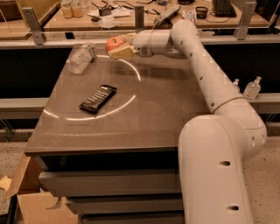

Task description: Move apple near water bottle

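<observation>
The red-orange apple is held in my gripper above the far part of the grey table. The gripper's tan fingers are shut on the apple. The water bottle, clear and crinkled, lies on its side at the table's far left corner, a short way left of the apple. My white arm reaches in from the right across the table's back edge.
A dark snack bar lies on the table's left middle. Two small pump-top bottles stand on a shelf to the right. A cluttered bench runs behind the table. A cardboard box sits on the floor at the lower left.
</observation>
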